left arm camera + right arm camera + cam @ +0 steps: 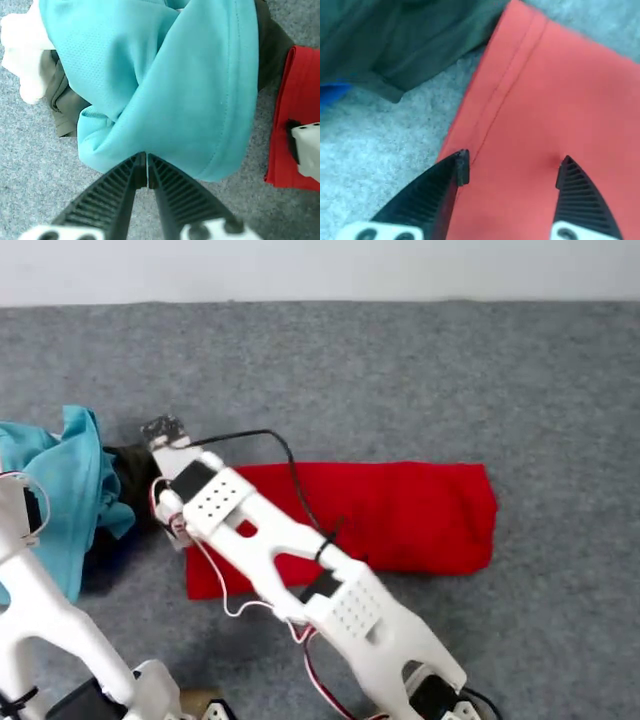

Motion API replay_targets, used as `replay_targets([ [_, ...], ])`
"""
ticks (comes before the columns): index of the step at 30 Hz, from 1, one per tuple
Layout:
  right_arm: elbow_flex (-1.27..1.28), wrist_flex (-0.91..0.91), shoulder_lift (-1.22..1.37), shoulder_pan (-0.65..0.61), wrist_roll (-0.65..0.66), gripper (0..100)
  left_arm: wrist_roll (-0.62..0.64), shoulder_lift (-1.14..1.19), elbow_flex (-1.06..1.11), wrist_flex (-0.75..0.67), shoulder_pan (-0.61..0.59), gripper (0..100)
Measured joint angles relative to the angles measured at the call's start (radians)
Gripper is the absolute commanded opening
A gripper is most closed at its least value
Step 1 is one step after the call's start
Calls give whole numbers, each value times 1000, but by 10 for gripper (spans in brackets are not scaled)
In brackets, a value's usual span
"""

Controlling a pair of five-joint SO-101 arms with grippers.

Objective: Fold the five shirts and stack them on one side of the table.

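A: Left hand, state?
B: Clenched, tips at the teal shirt's hem. I cannot tell if cloth is pinched. The teal shirt lies heaped over 1 dark, 1 white and 1 blue shirt at the left of the worktop in the high view.
A: Right hand?
B: Released — jaws spread over the end of the folded red shirt, near the dark shirt.
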Motion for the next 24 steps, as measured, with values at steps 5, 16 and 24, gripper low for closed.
replay_targets([
  [5,-149,78,107,-18,0,285,0,0,61,0,0,15],
  [16,-253,123,198,-20,0,223,0,0,77,0,0,15],
  [24,-255,143,198,0,28,43,0,0,77,0,0,15],
])
